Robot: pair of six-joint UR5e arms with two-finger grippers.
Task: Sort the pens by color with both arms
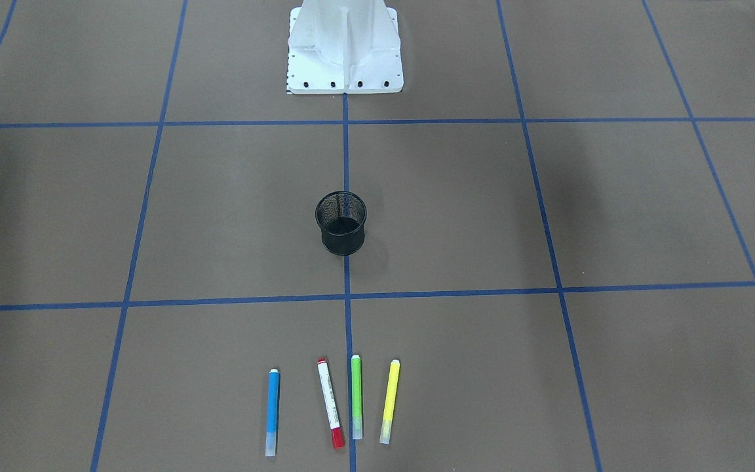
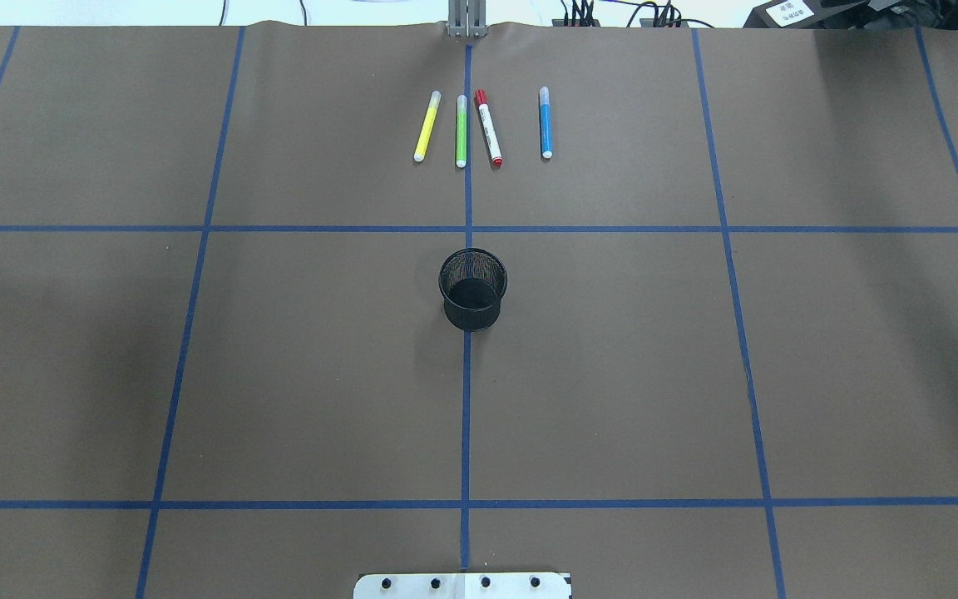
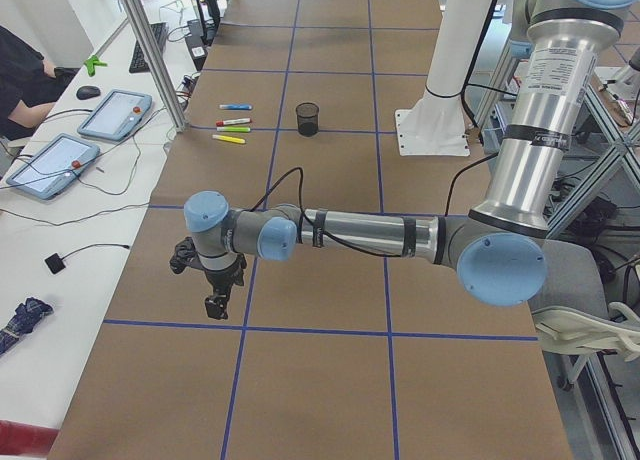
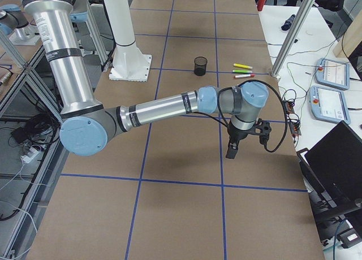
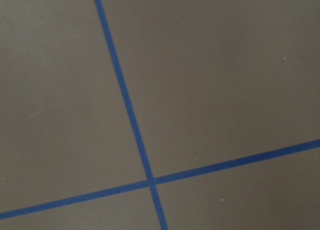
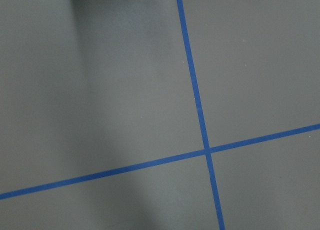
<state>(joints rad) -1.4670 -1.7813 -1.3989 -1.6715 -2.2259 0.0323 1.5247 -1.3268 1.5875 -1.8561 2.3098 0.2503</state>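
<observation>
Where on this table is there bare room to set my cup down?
Bare squares lie either side of the black mesh cup, and between it and the white base. It is crowded only at the edge opposite, where four pens lie in a row.

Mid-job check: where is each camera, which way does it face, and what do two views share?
Front-facing: across the table, facing the robot; pedestal base on top.
Overhead: behind the robot, facing forward; base plate at bottom.
Exterior left: table's left end; left arm near.
Exterior right: table's right end; right arm near.
Left wrist: down on tape cross; no body.
Right wrist: likewise.
Shared: front-facing and overhead both show mesh cup and pens.
</observation>
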